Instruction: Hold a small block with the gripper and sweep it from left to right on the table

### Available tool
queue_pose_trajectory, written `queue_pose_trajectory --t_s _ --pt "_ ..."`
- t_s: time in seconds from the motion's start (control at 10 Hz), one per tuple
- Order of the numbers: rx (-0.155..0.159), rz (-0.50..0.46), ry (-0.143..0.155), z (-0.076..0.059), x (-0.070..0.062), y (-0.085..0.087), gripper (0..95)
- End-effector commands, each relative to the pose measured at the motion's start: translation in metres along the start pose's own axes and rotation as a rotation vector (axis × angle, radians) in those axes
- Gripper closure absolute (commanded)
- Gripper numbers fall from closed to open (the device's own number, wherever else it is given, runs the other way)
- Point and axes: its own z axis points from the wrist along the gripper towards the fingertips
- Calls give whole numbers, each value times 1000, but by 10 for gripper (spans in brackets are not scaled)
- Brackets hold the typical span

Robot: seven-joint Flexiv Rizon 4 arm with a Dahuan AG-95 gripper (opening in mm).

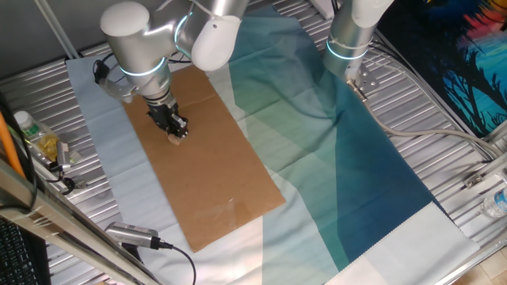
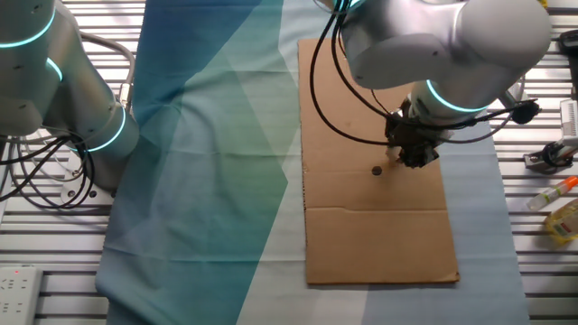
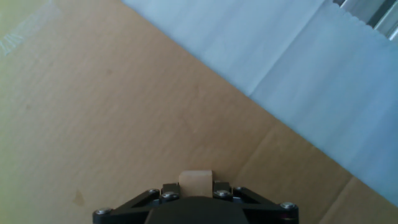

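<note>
— So, what do your views give you that the others don't?

— Only your hand view shows the block (image 3: 195,182) plainly: a pale tan cube wedged between the two fingers (image 3: 170,188), low in the middle of the picture, over the cardboard (image 3: 124,112). From one fixed view you get the gripper (image 1: 173,128) down at the cardboard's (image 1: 202,150) upper left part, with a tan bit (image 1: 176,140) peeking out under the fingertips. The other fixed view hides the block behind the gripper (image 2: 415,155); what it adds is a small dark dot (image 2: 377,170) on the cardboard (image 2: 375,226), just beside the fingers.

— And the hand itself?

— Your fingers are drawn in close, clamped on the block with one on each side. You can't tell whether the block touches the cardboard. The cardboard lies on the pale cloth (image 1: 95,134) over the ribbed table (image 1: 32,79), teal cloth (image 1: 356,158) alongside.
</note>
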Motion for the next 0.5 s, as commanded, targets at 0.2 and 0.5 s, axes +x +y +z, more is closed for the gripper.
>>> queue_pose_trajectory --t_s 0.2,0.5 --pt "-16 126 35 -26 -4 13 950" --pt "-18 155 52 -40 -15 38 950"
